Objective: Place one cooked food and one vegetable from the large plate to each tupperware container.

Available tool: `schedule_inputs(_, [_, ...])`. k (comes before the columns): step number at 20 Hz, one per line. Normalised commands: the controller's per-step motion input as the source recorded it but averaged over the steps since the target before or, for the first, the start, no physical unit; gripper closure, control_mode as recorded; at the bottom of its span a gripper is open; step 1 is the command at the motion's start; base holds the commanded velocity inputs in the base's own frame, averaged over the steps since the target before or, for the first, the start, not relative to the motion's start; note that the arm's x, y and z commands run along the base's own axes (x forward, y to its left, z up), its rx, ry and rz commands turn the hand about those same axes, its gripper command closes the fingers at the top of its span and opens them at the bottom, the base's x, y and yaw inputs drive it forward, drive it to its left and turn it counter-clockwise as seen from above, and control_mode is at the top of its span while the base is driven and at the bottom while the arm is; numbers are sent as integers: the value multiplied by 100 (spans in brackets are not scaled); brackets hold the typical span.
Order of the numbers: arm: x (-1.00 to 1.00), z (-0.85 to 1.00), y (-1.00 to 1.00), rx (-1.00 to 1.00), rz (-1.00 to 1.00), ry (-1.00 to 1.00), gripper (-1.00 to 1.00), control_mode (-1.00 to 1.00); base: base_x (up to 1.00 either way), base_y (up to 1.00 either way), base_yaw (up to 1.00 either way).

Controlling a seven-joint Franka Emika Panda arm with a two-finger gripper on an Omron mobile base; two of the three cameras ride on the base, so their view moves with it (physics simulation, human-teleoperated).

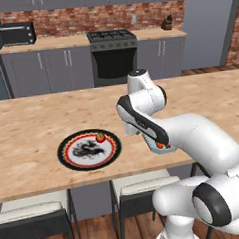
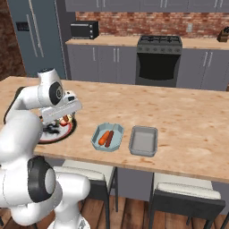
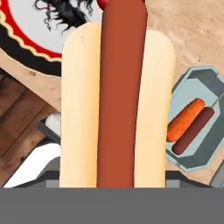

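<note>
While the tool [image 3: 118, 186] pinches a hot dog [image 3: 117, 100] lengthwise, its long axis runs straight away from the hand. Taking the large plate [image 2: 62, 132] as the landmark, the filled tupperware container [image 2: 108, 137] with carrot and sausage sits just right of it, and the empty one [image 2: 144, 140] lies further right on the worktop [image 2: 188, 116], likely the target. No readable writing anywhere.

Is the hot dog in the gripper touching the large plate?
Apart. In the hand view the hot dog fills the middle, lifted, and the large plate lies below it on the counter.
</note>
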Motion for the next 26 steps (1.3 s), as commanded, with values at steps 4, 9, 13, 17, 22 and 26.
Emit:
schedule_inputs(4, [-13, 43, -100, 0, -31, 0, 100, -100, 0, 0, 0])
schedule_inputs(9, [0, 6, -100, 0, -39, 0, 100, -100, 0, 0, 0])
schedule_inputs(13, [9, -5, -100, 6, -39, 4, 100, -100, 0, 0, 0])
schedule_inputs(17, [1, -11, -100, 13, -36, 0, 100, -100, 0, 0, 0])
schedule_inputs(22, [4, -18, -100, 8, -34, 0, 100, -100, 0, 0, 0])
schedule_inputs(26, [9, -16, -100, 6, -27, 2, 100, -100, 0, 0, 0])
